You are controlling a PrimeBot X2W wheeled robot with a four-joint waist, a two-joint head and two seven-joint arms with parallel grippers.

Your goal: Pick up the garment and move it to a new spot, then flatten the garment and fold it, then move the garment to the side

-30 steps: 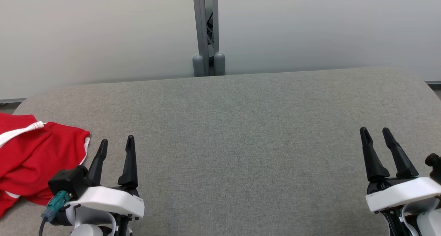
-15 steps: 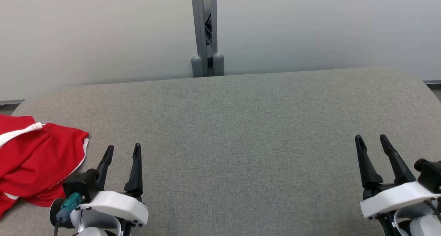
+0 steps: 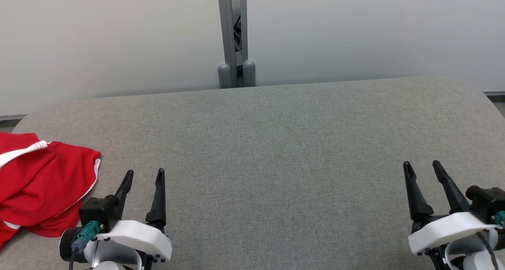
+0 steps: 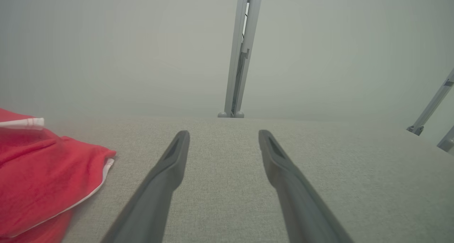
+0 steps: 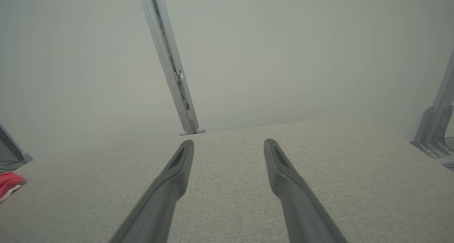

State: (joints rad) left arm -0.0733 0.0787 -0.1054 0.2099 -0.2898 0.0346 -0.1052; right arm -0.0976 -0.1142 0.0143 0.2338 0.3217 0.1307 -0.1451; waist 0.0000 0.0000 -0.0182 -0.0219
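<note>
Garment (image 3: pixel 43 183): red bundle with white trim, on the bench at the left edge of the head view, partly cut off by the frame.
Left tool (image 3: pixel 144 171): lower left, fingers spread wide, holding nothing, near the garment, fingers apart from it.
Right tool (image 3: pixel 421 163): lower right, spread wide, empty, well apart from the garment.
Bench (image 3: pixel 276 144): grey fabric top.
Post (image 3: pixel 232 33): grey, top centre, behind the bench.

Left tool (image 3: pixel 144 174), right tool (image 3: pixel 423 167): both spread wide, empty, fingers forward.
</note>
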